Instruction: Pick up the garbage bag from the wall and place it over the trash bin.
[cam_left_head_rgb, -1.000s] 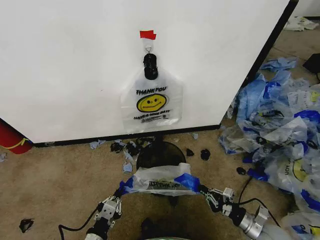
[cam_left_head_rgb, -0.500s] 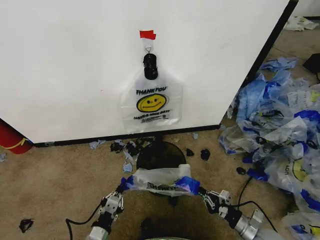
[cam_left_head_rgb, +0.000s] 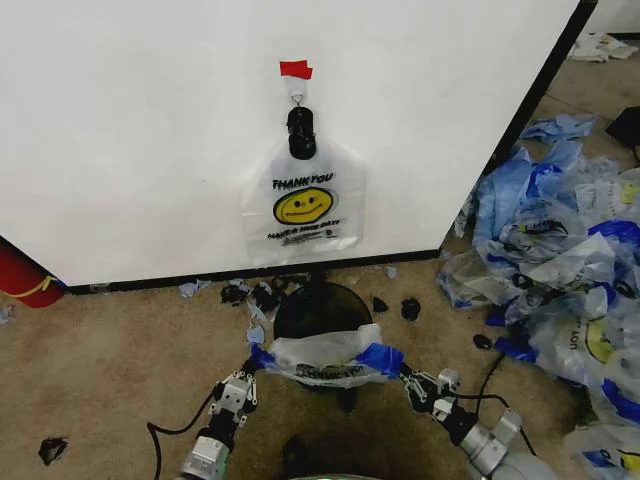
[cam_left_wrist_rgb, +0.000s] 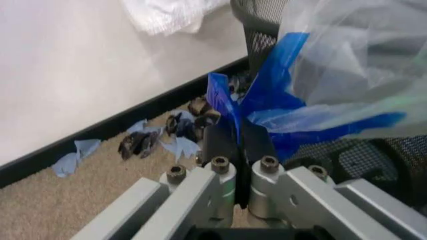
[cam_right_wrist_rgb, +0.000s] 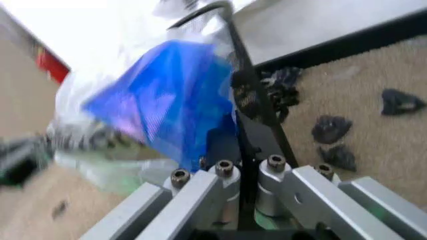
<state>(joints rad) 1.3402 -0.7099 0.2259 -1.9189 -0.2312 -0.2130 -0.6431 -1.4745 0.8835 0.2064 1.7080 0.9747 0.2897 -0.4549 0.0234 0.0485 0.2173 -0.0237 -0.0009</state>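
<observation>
A translucent garbage bag (cam_left_head_rgb: 325, 357) with blue-edged handles is stretched between my two grippers, just over the near rim of the black trash bin (cam_left_head_rgb: 320, 300). My left gripper (cam_left_head_rgb: 252, 365) is shut on the bag's left blue handle (cam_left_wrist_rgb: 267, 95), close to the bin's mesh side (cam_left_wrist_rgb: 263, 35). The right gripper (cam_left_head_rgb: 402, 372) is shut on the other blue handle (cam_right_wrist_rgb: 170, 105). Beyond the bin rises the white wall (cam_left_head_rgb: 150, 130), where another smiley "THANK YOU" bag (cam_left_head_rgb: 303, 205) hangs from a hook (cam_left_head_rgb: 297, 96) under red tape (cam_left_head_rgb: 295, 69).
A big heap of loose plastic bags (cam_left_head_rgb: 560, 260) covers the carpet on the right. A red cylinder (cam_left_head_rgb: 20, 275) stands by the wall at far left. Small black and blue scraps (cam_left_head_rgb: 250, 295) lie along the black baseboard behind the bin.
Both grippers have carried the bag forward toward the bin and drawn slightly closer together. The bag now sits against the bin's near rim.
</observation>
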